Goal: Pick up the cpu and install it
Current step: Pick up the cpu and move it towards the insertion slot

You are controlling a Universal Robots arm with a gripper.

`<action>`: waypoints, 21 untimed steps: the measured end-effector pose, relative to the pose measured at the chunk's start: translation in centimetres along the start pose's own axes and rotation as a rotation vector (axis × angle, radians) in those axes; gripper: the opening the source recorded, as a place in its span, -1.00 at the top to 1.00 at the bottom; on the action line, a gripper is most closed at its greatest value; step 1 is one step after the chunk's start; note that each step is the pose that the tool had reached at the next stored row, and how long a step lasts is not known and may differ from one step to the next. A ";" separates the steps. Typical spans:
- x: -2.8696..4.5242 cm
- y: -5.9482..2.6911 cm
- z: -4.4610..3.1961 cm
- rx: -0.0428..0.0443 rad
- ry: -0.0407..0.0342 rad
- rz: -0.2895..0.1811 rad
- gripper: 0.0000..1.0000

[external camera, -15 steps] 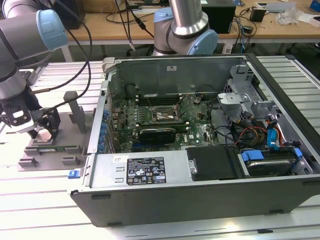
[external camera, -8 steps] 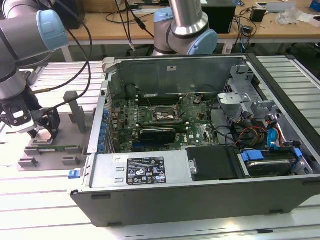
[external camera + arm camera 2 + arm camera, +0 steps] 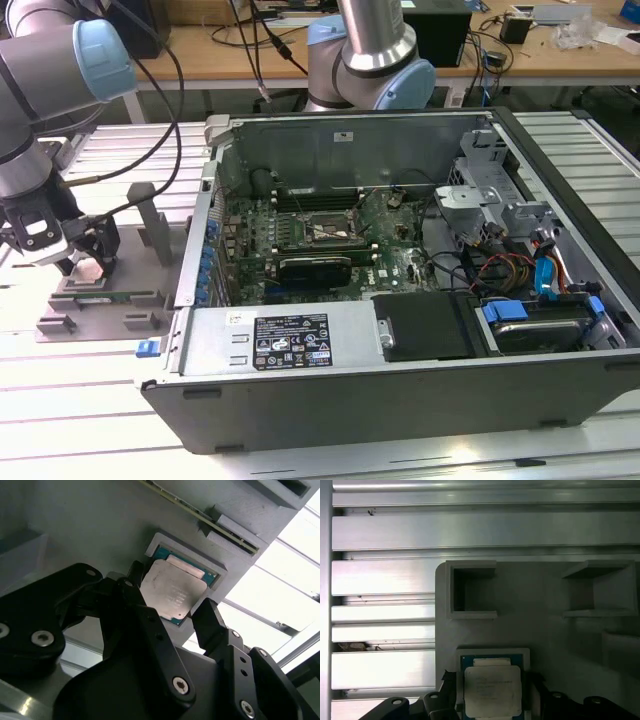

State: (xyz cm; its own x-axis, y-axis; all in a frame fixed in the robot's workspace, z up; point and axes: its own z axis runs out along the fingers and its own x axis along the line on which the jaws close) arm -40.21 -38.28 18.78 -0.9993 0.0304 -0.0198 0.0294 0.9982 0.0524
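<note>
The arm's black jaws stand apart astride the cpu, one on each side, not clamped. The chip lies flat, metal top up, in a shallow square recess of the grey holder, a seat that seems meant to keep it square for a grasp. A green memory stick sits in a slot just beside. Across the slatted table stands the open computer case, its socket hemmed by cables and case walls

Exterior view: high, angled down across table at open computer case. Both wrist views look down, close, on grey fixture — sharing cpu.
</note>
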 end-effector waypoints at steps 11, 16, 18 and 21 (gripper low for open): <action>0.02 0.01 0.00 0.0000 -0.0001 0.000 -0.15; 0.02 0.01 0.00 0.0000 0.0000 0.000 -0.15; 0.03 0.00 0.00 0.0001 -0.0001 0.000 -0.15; 0.03 0.01 0.00 0.0000 0.0001 0.000 -0.11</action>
State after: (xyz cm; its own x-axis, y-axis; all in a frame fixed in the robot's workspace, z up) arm -40.24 -38.28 18.78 -0.9993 0.0305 -0.0197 0.0294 0.9982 0.0524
